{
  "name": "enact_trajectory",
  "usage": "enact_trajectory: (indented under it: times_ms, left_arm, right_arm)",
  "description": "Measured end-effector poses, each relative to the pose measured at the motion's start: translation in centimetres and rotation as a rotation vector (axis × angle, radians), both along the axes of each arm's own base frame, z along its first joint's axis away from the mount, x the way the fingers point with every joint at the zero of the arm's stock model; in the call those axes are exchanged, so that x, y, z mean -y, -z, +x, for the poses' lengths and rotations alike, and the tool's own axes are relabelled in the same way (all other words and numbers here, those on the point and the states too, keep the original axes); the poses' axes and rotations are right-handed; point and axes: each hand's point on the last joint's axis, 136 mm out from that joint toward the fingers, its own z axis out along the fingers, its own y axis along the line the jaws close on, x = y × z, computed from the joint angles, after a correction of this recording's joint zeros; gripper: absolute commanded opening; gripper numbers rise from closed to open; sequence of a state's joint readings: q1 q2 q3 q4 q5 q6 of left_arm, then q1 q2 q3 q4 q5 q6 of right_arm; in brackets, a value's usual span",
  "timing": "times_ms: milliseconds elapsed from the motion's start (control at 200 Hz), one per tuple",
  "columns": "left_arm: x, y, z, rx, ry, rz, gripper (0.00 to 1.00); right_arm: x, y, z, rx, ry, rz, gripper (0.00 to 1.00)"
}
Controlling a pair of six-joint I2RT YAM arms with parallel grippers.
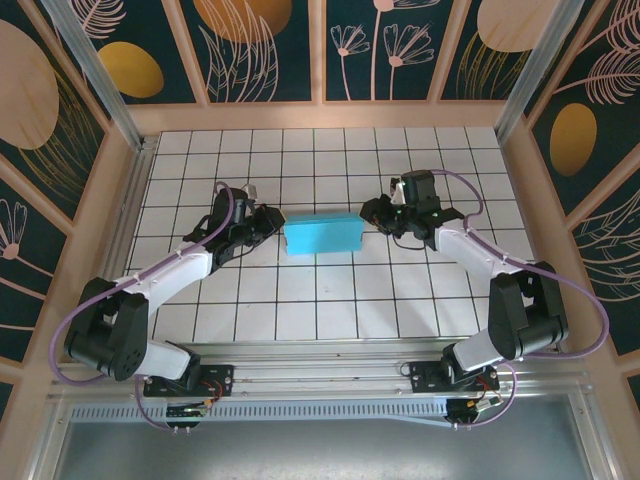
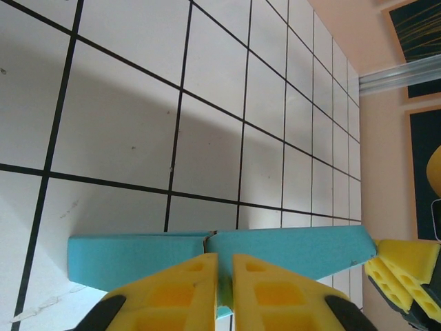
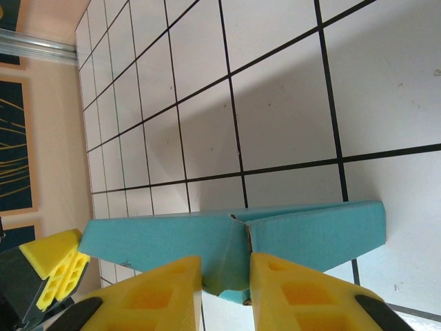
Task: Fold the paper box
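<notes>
The left gripper (image 1: pixel 272 222) reaches in from 9 o'clock and pinches the end of the paper box (image 1: pixel 320 237), a sliver of teal card caught between its yellow fingers (image 2: pixel 179 296). The box is held above the tiled surface (image 1: pixel 300 300) over the middle of the grid, teal side out, already a closed rectangle. By that, most of the folding looks done. In the left wrist view two teal panels (image 2: pixel 289 248) meet at a seam just above the fingers, not quite flush, so what seems left is pressing the ends and that seam home. At 3 o'clock the right gripper (image 1: pixel 372 215) is clamped on the opposite end the same way, card between its pads (image 3: pixel 158 296). Around them stand the patterned walls (image 1: pixel 260 45) at 12 o'clock, well apart from the box. The likeliest hindrance is the two arms themselves, since each holds an end and could tug against the other.
</notes>
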State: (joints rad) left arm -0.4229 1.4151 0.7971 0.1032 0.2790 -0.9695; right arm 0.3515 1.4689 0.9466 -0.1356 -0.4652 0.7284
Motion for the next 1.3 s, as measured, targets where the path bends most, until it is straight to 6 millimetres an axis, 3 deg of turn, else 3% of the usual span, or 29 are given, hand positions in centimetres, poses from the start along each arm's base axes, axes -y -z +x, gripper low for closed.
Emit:
enact_trajectory:
  times_ms: [120,350,556,866,1056,1141,1296]
  left_arm:
    - [-0.4,0.5,-0.2,-0.012,-0.005,0.031,0.43]
    - [-1.0,0.3,-0.5,-0.012,-0.024,0.053,0.44]
    - [-0.7,0.3,-0.6,-0.017,-0.007,0.043,0.36]
    - [-0.1,0.9,-1.2,-0.012,0.024,0.017,0.13]
    - [0.2,1.0,-1.6,0.033,0.027,-0.015,0.08]
    - [0.2,0.9,-1.6,0.039,0.026,-0.018,0.12]
    - [-0.3,1.1,-1.9,0.021,0.012,0.025,0.35]
  right_arm:
    - [0.2,0.1,0.0,0.000,0.001,-0.022,0.35]
    - [1.0,-1.2,0.2,0.046,0.023,-0.050,0.36]
    - [0.9,-1.1,0.1,0.046,0.017,-0.050,0.31]
    - [0.7,0.9,-0.4,0.023,0.002,-0.045,0.15]
    - [0.6,0.9,-0.9,0.067,-0.003,-0.028,0.13]
    - [0.7,0.8,-0.8,0.069,-0.003,-0.033,0.14]
    - [0.9,0.3,-0.8,0.057,-0.002,-0.072,0.22]
